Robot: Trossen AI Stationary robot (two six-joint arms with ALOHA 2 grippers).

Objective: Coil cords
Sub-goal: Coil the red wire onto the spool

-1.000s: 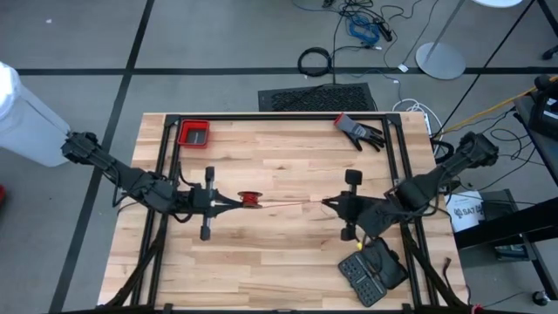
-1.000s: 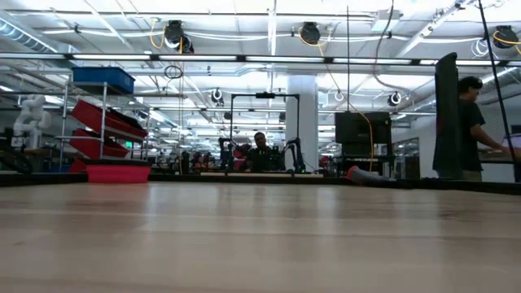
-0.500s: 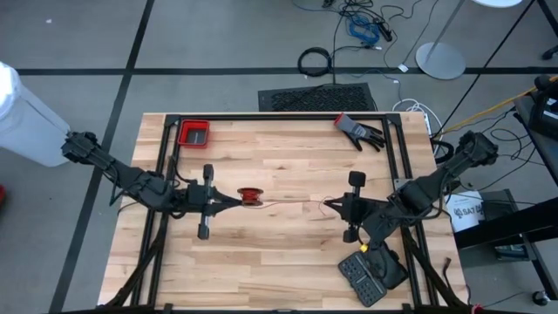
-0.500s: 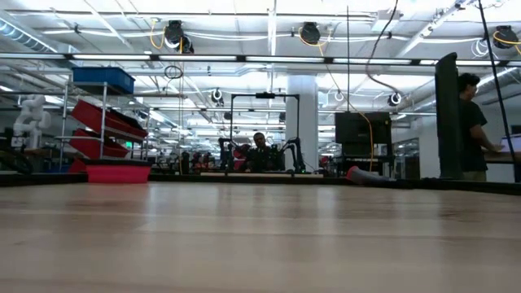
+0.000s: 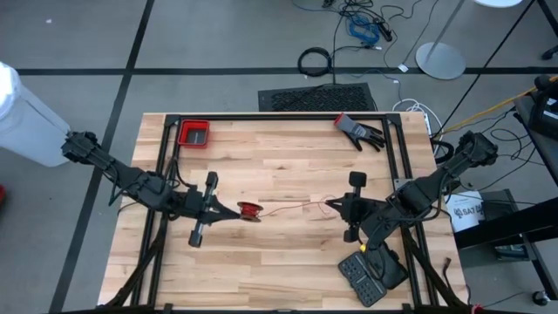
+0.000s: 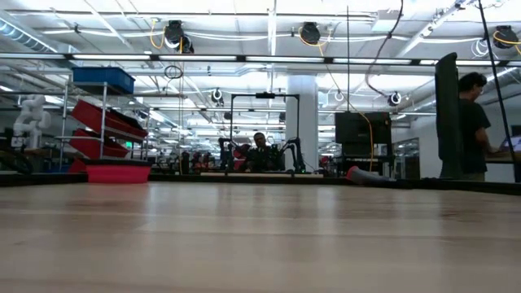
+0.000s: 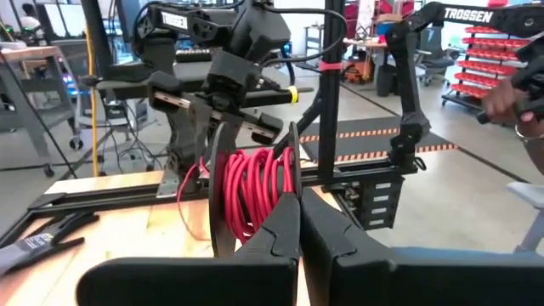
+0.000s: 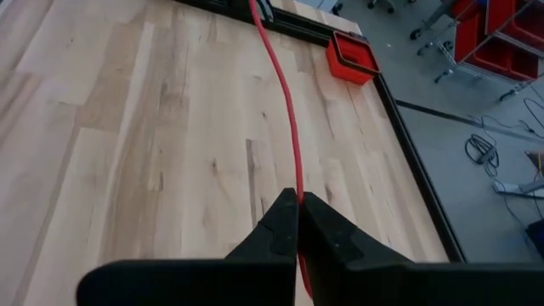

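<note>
Fingers (image 8: 299,223) clamped on red cord (image 8: 280,110)

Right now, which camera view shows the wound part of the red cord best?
The left wrist view: the red coil fills the middle, its loops visible, at the left gripper. The high view shows only a small red spot. The right wrist view shows only the straight cord; the low view shows nothing.

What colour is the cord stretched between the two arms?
Red; the cord shows best in the right wrist view.

We see the spool (image 5: 250,210) held above the table (image 5: 279,157) in the left gripper (image 5: 229,212); the cord (image 5: 292,207) runs from it right to the right gripper (image 5: 330,205).
</note>
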